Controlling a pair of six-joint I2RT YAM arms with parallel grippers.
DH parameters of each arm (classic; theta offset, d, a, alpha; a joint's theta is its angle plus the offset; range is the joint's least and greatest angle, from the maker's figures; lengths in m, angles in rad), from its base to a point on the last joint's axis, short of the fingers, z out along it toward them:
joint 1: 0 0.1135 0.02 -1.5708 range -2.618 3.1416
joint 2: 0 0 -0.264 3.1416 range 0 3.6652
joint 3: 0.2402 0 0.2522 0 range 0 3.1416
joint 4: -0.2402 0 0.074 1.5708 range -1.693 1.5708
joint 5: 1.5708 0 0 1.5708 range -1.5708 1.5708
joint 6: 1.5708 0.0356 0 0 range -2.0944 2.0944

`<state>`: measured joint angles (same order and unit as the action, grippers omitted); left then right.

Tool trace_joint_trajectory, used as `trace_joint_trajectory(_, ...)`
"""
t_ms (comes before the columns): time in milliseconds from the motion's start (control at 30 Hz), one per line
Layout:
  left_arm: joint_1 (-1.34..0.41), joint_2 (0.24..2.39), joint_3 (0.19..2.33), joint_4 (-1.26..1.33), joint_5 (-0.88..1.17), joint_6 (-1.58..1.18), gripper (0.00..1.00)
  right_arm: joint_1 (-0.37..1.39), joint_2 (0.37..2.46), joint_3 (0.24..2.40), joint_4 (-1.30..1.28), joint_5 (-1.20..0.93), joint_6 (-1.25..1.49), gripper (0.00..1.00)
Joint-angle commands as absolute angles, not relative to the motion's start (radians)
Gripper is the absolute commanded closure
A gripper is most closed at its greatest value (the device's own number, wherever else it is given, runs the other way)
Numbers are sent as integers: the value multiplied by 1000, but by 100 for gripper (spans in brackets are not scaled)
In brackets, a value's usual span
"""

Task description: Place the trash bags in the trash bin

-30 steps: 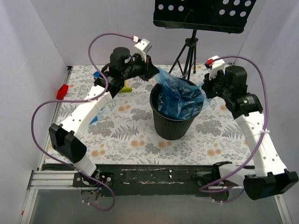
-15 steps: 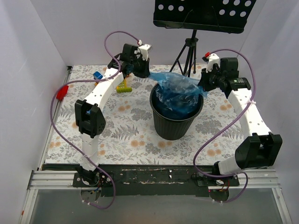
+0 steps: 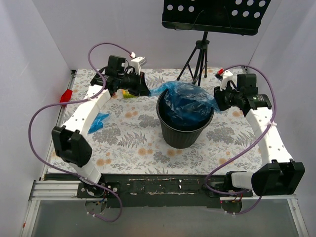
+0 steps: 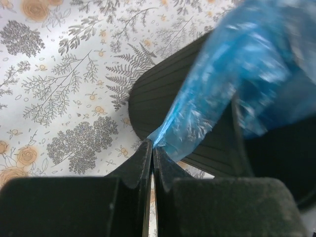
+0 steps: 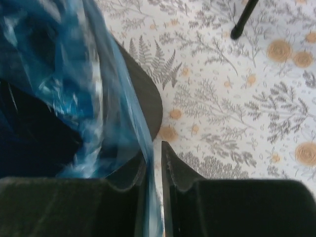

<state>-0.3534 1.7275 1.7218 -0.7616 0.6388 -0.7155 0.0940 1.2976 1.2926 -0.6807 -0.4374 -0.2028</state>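
From above we see the trash bin (image 3: 183, 132) standing upright in the middle of the flowered table (image 3: 133, 145). The blue trash bag (image 3: 186, 100) is spread over its mouth, sagging inside, with one corner drawn out past the rim to each side towards an arm. Only this view shows the second trash bag (image 3: 98, 121), a small blue wad lying on the table well to the left of the bin, beside the left arm. It also shows a yellow-green toy block (image 3: 128, 94) half hidden behind that arm's wrist, and the perforated music stand (image 3: 212, 15) at the back. It is too far off, though, to show how the claws stand; the wrist cameras settle that. The left wrist view shows the left gripper (image 4: 152, 146) with its fingers pressed together on the very tip of the bag's corner, and the film rises taut from there across the bin's ribbed wall. The right wrist view shows the right gripper (image 5: 154, 148) with its fingers a narrow slit apart. The film runs down through that gap, lying along one finger, and looks loose rather than pinched. This view also catches one tripod foot (image 5: 244, 18) on the cloth beyond the bin.
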Motion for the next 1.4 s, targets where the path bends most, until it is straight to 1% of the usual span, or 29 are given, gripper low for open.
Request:
trace_joint_trajectory(0,-330,1589,1591,-742,683,-700,100,63,1247,1223,-758,-423,-233,75)
trace_joint_trajectory(67,-330,1565,1531,-736,701,-678,100,51,1255,1215,-762,-436,-222,64)
trace_joint_trajectory(200,-330,1574,1479,-680,699,-664,100,9,1290,1241,-753,-449,-198,48)
trace_joint_trajectory(267,-331,1603,1511,-707,706,-623,100,-58,1315,1302,-788,-460,-218,45)
trace_joint_trajectory(333,-330,1620,1540,-742,707,-592,100,-101,1319,1411,-848,-475,-273,44)
trace_joint_trajectory(433,-330,1580,1516,-730,730,-558,100,-155,1269,1469,-853,-564,-380,44)
trace_joint_trajectory(533,-330,1508,1435,-638,727,-555,100,-176,1201,1447,-805,-658,-413,43)
trace_joint_trajectory(600,-330,1471,1395,-597,723,-546,100,-176,1183,1419,-793,-756,-405,43)
trace_joint_trajectory(700,-330,1445,1368,-586,718,-511,100,-176,1174,1375,-761,-862,-368,43)
trace_joint_trajectory(767,-330,1437,1365,-586,710,-506,100,-176,1177,1339,-743,-839,-344,43)
trace_joint_trajectory(800,-331,1433,1364,-586,712,-503,100,-176,1187,1319,-741,-794,-335,43)
trace_joint_trajectory(867,-330,1427,1348,-577,718,-511,100,-179,1210,1302,-771,-762,-328,44)
trace_joint_trajectory(967,-330,1407,1303,-563,750,-508,100,-181,1230,1279,-824,-857,-305,44)
trace_joint_trajectory(1000,-330,1401,1287,-557,759,-500,100,-181,1229,1275,-827,-895,-298,41)
trace_joint_trajectory(1067,-330,1365,1252,-545,770,-480,100,-181,1198,1264,-812,-925,-275,38)
trace_joint_trajectory(1133,-330,1304,1189,-485,753,-465,100,-181,1136,1240,-786,-923,-313,37)
trace_joint_trajectory(1233,-330,1152,1054,-306,660,-463,100,-181,1019,1151,-753,-884,-392,36)
trace_joint_trajectory(1300,-331,1083,981,-232,643,-387,100,-179,988,1115,-765,-874,-432,35)
trace_joint_trajectory(1367,-336,1045,934,-239,667,-297,100,-178,983,1094,-808,-888,-501,36)
